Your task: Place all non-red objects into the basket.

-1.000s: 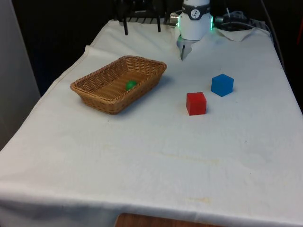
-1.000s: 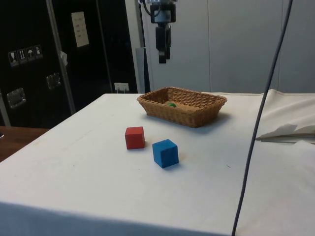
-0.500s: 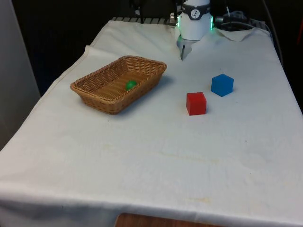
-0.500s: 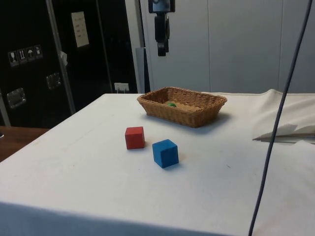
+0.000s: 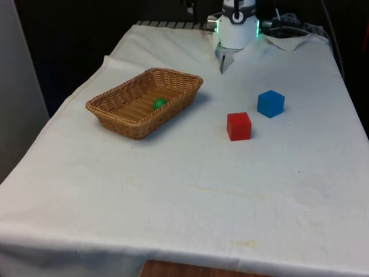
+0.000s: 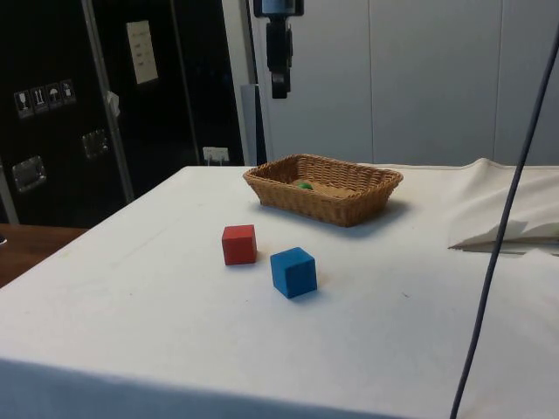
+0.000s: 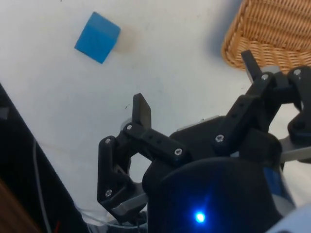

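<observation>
The gripper (image 7: 194,82) hangs high above the table (image 5: 190,196), and its two fingers stand wide apart with nothing between them. In the side view the gripper (image 6: 279,87) is well above the basket (image 6: 324,188) and a little toward the dark cabinets. In the front view it (image 5: 222,68) is over the far part of the white cloth, between the basket (image 5: 145,102) and the blue cube (image 5: 270,103).

The wicker basket stands on the front view's left half of the table. A small green ball (image 5: 159,104) lies inside it, on the bottom.

The blue cube rests on the cloth on the front view's right, well apart from the basket. The red cube (image 5: 238,126) stands near it, a little closer to the camera and to the basket; the two cubes do not touch. In the side view the red cube (image 6: 238,243) and the blue cube (image 6: 293,271) are just beside each other in front of the basket. From the wrist, the blue cube (image 7: 97,37) lies on the cloth and a corner of the basket (image 7: 272,29) shows beyond the fingers.
</observation>
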`<state>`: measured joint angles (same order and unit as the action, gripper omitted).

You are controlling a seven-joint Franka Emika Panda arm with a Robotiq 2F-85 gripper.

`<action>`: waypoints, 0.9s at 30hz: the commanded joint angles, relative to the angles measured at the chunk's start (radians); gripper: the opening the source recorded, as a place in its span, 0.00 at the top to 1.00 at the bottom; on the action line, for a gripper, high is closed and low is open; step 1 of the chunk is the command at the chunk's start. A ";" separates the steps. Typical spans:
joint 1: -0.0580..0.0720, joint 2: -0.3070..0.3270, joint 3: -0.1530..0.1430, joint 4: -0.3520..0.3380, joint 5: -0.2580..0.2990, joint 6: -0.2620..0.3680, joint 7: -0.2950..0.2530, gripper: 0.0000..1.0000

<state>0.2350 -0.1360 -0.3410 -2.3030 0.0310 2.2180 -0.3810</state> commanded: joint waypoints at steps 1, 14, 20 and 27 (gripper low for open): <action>0.001 -0.010 0.009 -0.006 -0.017 -0.001 0.019 0.00; 0.001 -0.050 0.083 -0.036 -0.020 -0.001 0.047 0.00; 0.001 -0.062 0.117 -0.045 -0.019 0.002 0.055 0.00; 0.001 -0.065 0.153 -0.044 -0.001 -0.003 0.053 0.00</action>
<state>0.2360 -0.2010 -0.1880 -2.3470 0.0300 2.2150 -0.3280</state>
